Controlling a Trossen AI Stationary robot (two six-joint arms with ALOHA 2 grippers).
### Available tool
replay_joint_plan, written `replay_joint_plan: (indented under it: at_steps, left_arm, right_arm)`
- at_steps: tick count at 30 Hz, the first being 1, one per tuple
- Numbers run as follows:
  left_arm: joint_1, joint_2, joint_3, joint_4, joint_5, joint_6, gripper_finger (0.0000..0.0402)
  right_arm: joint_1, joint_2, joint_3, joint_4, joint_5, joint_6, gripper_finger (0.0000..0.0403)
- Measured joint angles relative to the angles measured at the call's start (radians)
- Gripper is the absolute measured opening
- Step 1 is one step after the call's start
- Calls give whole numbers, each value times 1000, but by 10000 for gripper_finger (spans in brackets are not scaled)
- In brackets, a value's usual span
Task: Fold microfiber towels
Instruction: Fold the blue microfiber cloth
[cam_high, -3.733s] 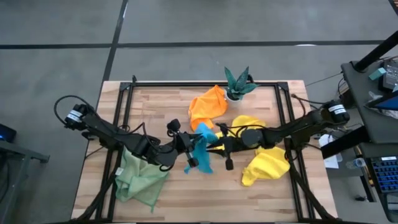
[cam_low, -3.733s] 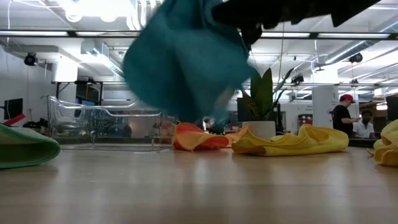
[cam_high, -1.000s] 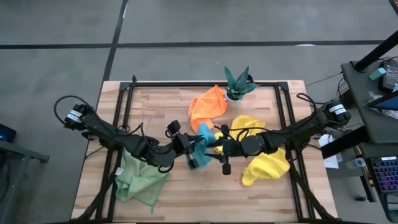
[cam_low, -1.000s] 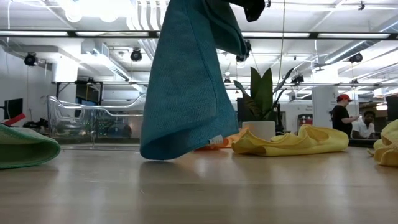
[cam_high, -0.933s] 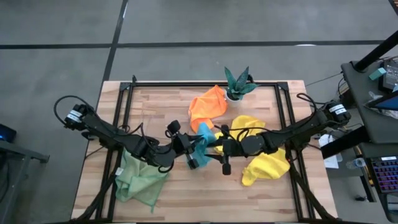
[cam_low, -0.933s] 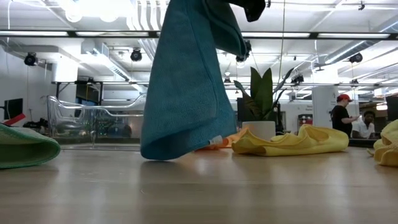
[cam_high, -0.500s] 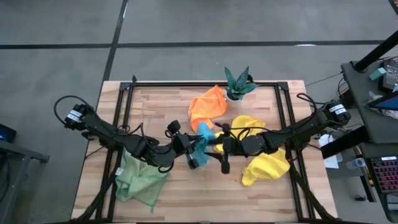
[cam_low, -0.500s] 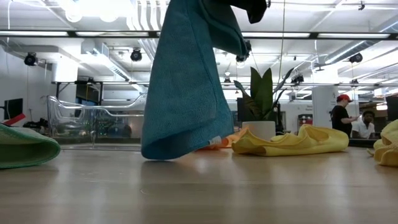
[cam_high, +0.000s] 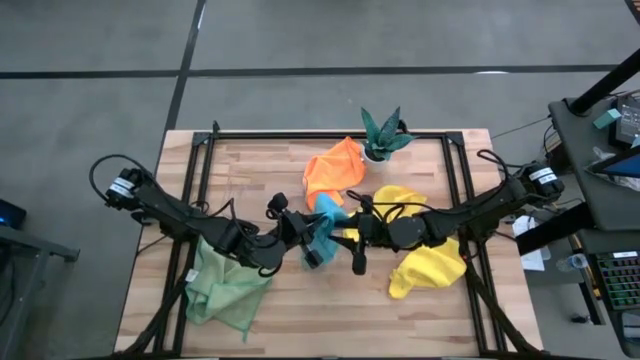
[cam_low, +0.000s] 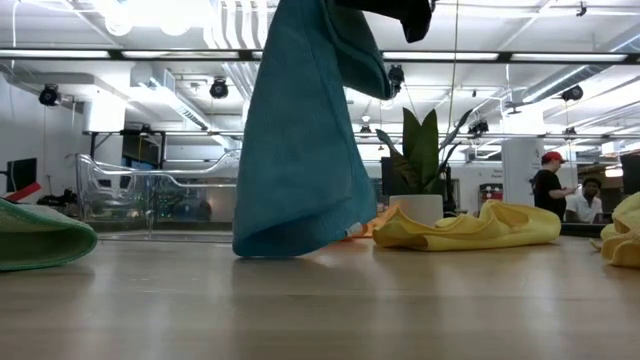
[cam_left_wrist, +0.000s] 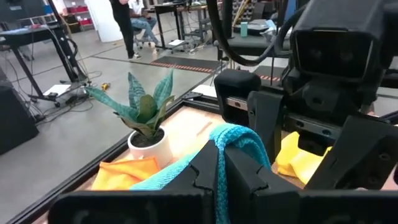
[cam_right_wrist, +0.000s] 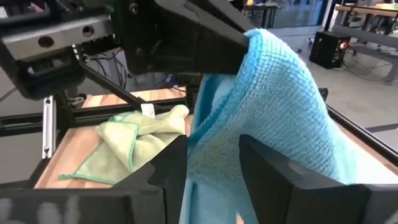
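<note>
A bright blue towel hangs over the middle of the table between my two grippers. My left gripper comes from the table's left and is shut on it. My right gripper comes from the right and faces the left one, with the towel between its fingers. In the low view the blue towel's lower end hangs down to about table height. The orange towel, two yellow towels and the pale green towel lie crumpled on the wood. My left gripper pinches a fold of the blue towel between its two fingers, which point about level from the table's left. The cloth arches over the fingertips and hangs down below them. My right gripper has a bunch of several layers of the towel between its two fingers, just below the left gripper's hold. It comes level from the table's right. The cloth fills the gap and hangs slack beneath.
A small plant in a white pot stands at the far edge, behind the orange towel. A clear plastic tray shows beyond the table in the low view. Bare wood lies along the near edge.
The hanging part of the blue towel has drawn in a little and swung slightly sideways, while its top stays held. My left arm stays where it was, and my right gripper has risen a little. My right wrist has rolled a little.
</note>
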Motion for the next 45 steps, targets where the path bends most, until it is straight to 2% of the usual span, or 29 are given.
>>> replay_joint_plan:
  at_steps: [8,13,16,25,31,36,38,45]
  left_arm:
    - [1,21,0,52,0,1,0]
    - [1,21,0,47,0,2,0]
    - [0,21,0,36,0,9,0]
    - [0,20,0,-46,40,2,2]
    - [0,15,0,-69,130,4,57]
    - [-1,8,0,-114,351,7,114]
    - [-1,1,0,-141,406,2,130]
    - [6,-14,0,-152,418,8,151]
  right_arm:
    - [0,52,11,-1,96,12,108]
    - [0,56,27,-12,104,-22,51]
    - [0,42,32,-70,103,-51,16]
    - [52,-32,124,-393,93,-117,8]
    - [95,-52,216,-603,93,-132,8]
    - [105,-49,291,-771,101,-147,8]
    - [105,-49,309,-815,103,-158,8]
    - [104,-49,347,-874,103,-182,8]
